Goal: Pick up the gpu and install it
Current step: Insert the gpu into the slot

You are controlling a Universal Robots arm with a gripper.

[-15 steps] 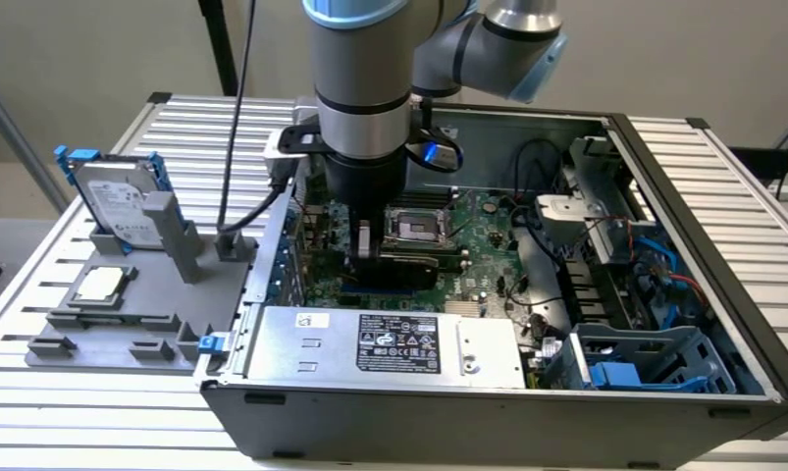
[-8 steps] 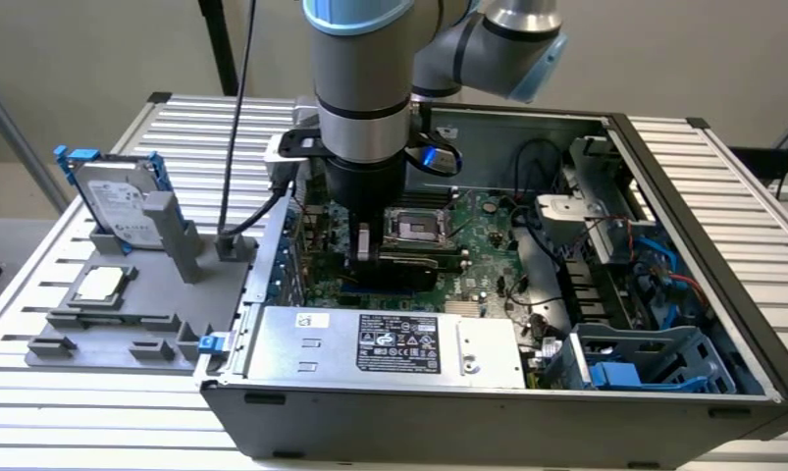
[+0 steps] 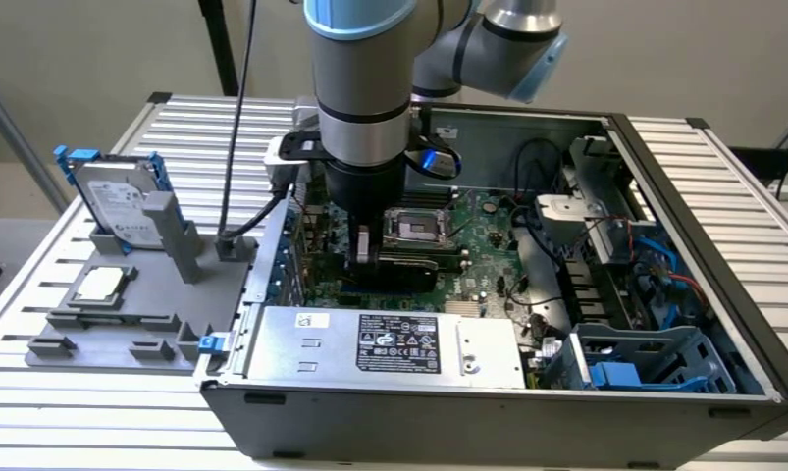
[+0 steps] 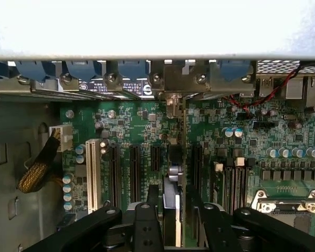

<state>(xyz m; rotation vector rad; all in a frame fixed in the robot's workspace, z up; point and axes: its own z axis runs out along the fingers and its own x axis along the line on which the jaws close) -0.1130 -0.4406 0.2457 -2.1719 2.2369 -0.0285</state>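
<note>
gpu point(image 4: 174, 184) upright in motherboard point(image 4: 142, 126) slot, claw point(image 4: 173, 210) straddling it — jaws apart

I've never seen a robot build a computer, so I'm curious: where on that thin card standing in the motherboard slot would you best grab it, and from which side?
Grip the gpu by its free top edge, coming straight down from above. It stands on edge in the motherboard slot, its bracket end at the case's rear wall, leaving only that edge exposed. The claw straddles it there, one finger on each flat face.
</note>
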